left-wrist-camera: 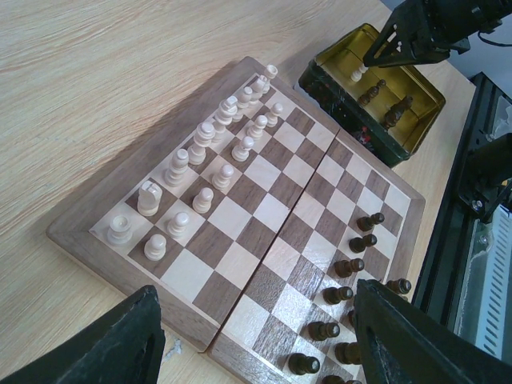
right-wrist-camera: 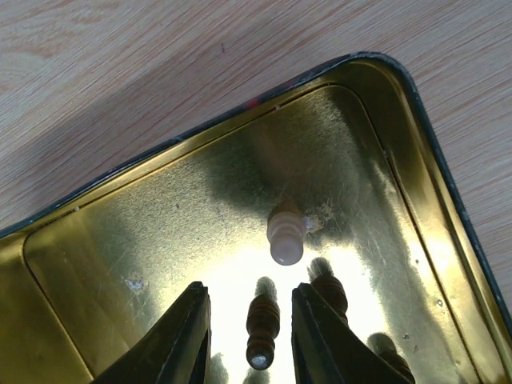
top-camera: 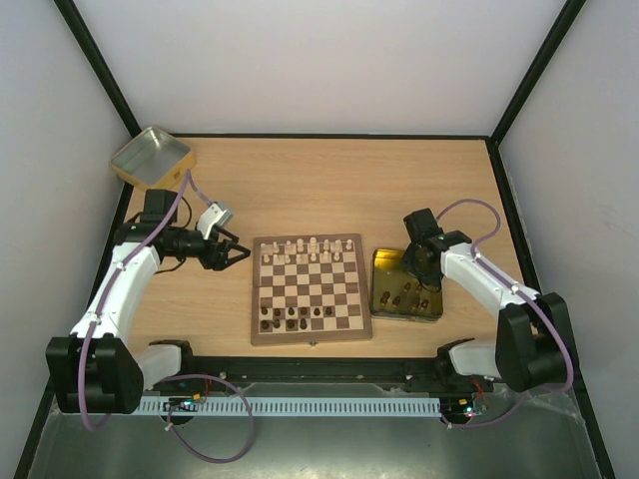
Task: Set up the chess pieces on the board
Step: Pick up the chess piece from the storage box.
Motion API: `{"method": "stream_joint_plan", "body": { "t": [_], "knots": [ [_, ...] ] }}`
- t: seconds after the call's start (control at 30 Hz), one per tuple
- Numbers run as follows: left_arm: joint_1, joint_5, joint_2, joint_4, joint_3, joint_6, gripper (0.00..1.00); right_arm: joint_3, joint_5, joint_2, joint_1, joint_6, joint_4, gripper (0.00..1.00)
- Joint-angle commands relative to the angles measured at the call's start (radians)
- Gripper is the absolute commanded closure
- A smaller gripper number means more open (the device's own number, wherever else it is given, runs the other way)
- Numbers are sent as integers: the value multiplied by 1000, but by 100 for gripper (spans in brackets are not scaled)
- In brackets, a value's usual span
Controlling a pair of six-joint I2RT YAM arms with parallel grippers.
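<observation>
The board (top-camera: 309,287) lies mid-table with cream pieces (top-camera: 300,249) on its far rows and dark pieces (top-camera: 290,317) on its near rows; it also shows in the left wrist view (left-wrist-camera: 264,216). My left gripper (top-camera: 235,253) is open and empty, just left of the board. My right gripper (right-wrist-camera: 250,320) is open inside the gold tin (top-camera: 379,261), its fingers above the pieces. A cream piece (right-wrist-camera: 286,234) stands just beyond, and dark pieces (right-wrist-camera: 328,292) stand to the right.
A second gold tin (top-camera: 151,157) sits at the far left corner of the table, behind my left arm. The tin holding pieces (left-wrist-camera: 424,104) lies right of the board. A black rail (top-camera: 319,371) runs along the near edge.
</observation>
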Motion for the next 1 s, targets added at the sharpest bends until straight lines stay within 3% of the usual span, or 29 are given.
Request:
{"method": "stream_joint_plan", "body": {
  "t": [0.0, 0.97],
  "knots": [
    [-6, 11, -1, 1, -10, -3, 35, -18, 2, 15, -15, -9, 30, 73],
    [-19, 5, 3, 7, -11, -15, 35, -64, -14, 85, -61, -42, 117, 77]
  ]
}}
